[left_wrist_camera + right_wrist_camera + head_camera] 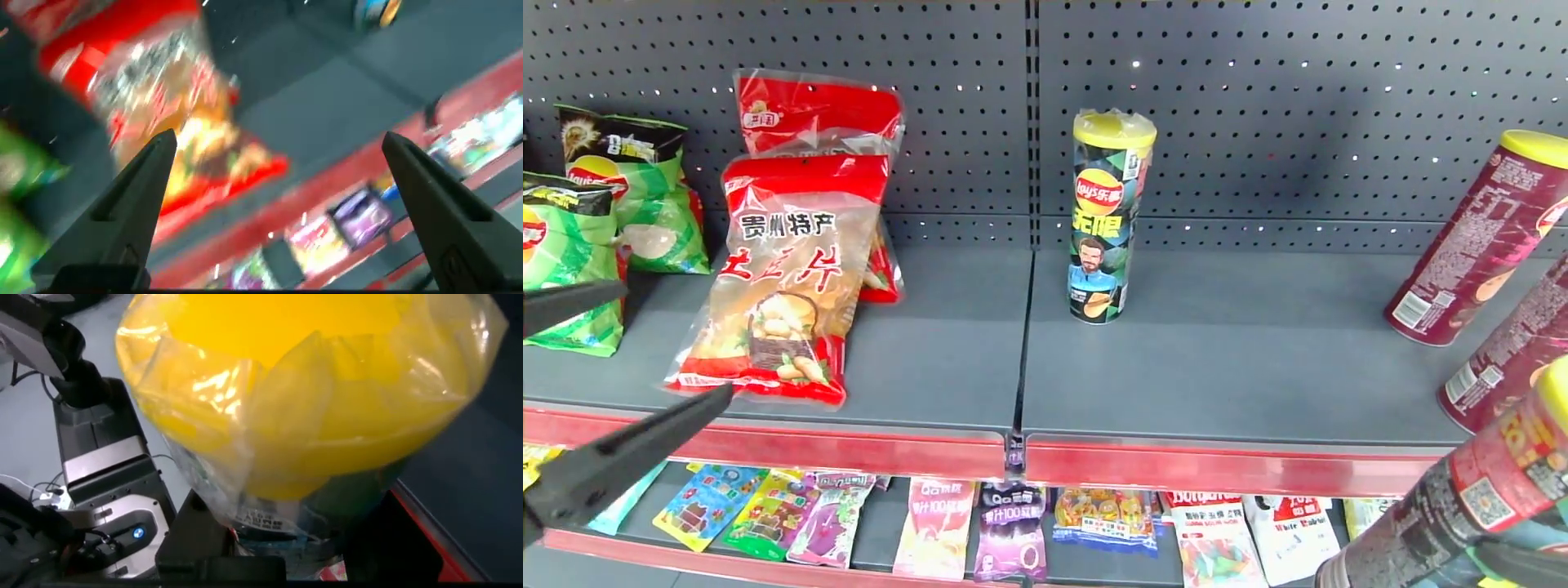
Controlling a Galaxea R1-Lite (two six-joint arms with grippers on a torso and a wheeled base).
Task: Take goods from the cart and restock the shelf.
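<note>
Held can [1470, 498] is closest: red, yellow lid under clear wrap, tilted, lid end up toward the shelf. It sits right of the upright can [1107, 216] and well nearer the camera, in front of the red rail [1217, 465], not on the shelf board [1217, 351]. Right gripper [290, 551] is clamped around the held can's body below the lid.

Left gripper [278, 140] is far left of the upright can and also nearer than the rail. Its fingers are spread wide with nothing between them, pointing at the potato bag [784, 286].

Below the rail, lower than the upright can, a row of candy packets [1013, 531] lies on the next shelf down.

On the shelf board:
- The potato bag is left of the upright can, red and clear, with its bottom edge close to the rail. It leans back on a second red bag [817, 106].
- Green chip bags [572, 253] are further left, past the potato bag.
- The upright can stands alone mid-board, just right of the board seam. It has a green and black print and a yellow lid.
- Two maroon cans [1478, 237] stand well right of it at the frame edge, one nearer the rail than the other. The held can overlaps the nearer one.

The pegboard [1258, 98] closes off the back, behind the upright can.
</note>
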